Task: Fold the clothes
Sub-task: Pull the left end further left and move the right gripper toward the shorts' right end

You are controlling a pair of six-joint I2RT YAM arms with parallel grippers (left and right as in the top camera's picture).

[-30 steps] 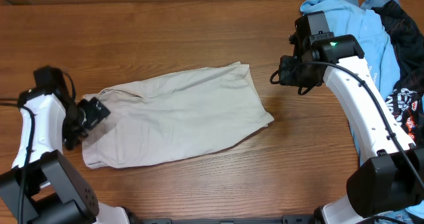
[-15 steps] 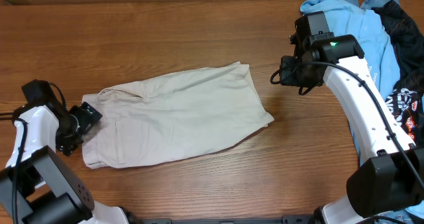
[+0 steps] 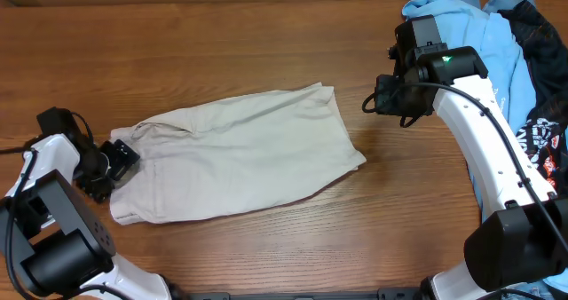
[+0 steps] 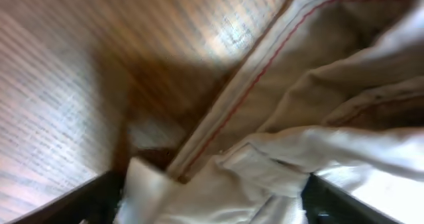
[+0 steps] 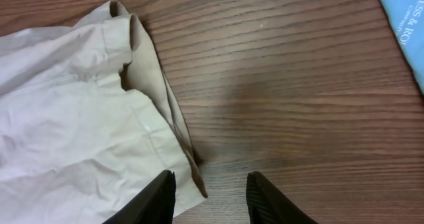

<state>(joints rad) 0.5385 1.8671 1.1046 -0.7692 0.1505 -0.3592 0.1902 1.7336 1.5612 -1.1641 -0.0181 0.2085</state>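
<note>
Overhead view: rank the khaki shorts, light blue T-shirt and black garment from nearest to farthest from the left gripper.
1. The khaki shorts: mid-table, their left end right at the left gripper.
2. The light blue T-shirt: far right, top corner.
3. The black garment: farther right still, at the edge.

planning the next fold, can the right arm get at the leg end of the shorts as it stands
Probably yes: the right gripper hovers open just beside the shorts, only bare table between them, nothing blocking.
</note>
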